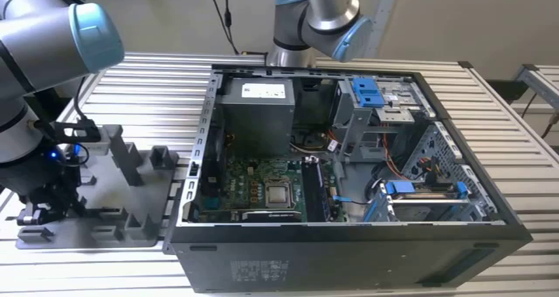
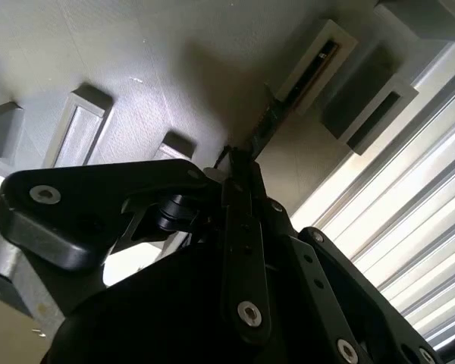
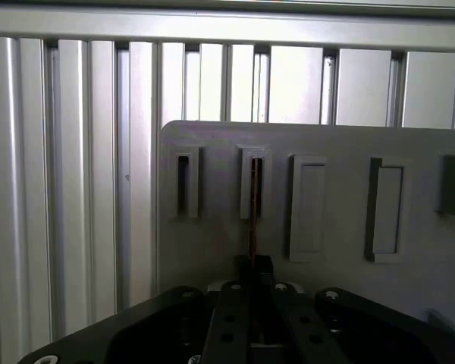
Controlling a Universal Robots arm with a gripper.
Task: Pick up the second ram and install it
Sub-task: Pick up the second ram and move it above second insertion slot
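Grey fixture plate (image 1: 131, 186) lies on the slatted aluminium tabletop (image 1: 157, 74) directly beneath the gripper (image 1: 35, 213) and carries several upright slotted holders (image 1: 122, 159). In the first wrist view, the slotted holder (image 3: 245, 163) straight ahead of the gripper (image 3: 254, 264) contains the second ram (image 3: 252, 216). The ram is seen edge-on as a thin dark strip running from that slot back to the gripper's tips. The gripper is clamped on the near end of the ram, jaws closed against its two faces. Neighbouring holders stand to either side of the gripper's line, apart from the ram, on the same fixture plate (image 3: 341, 144), with the tabletop (image 3: 76, 152) beyond. The second wrist view gives a slanted look at the same grasp. There the second ram (image 2: 264, 125) emerges from the gripper (image 2: 235, 161), and its far end sits in the slotted holder (image 2: 326, 45), above the fixture plate (image 2: 174, 68). The exterior view adds an open computer case (image 1: 349, 258), well apart from the gripper toward the exterior view's right. The case contains a green motherboard (image 1: 253, 179), a power supply (image 1: 258, 114) and a blue-latched drive cage (image 1: 367, 94). Whether its memory slots are occupied cannot be told. A second arm (image 1: 319, 16) stands beyond the case.
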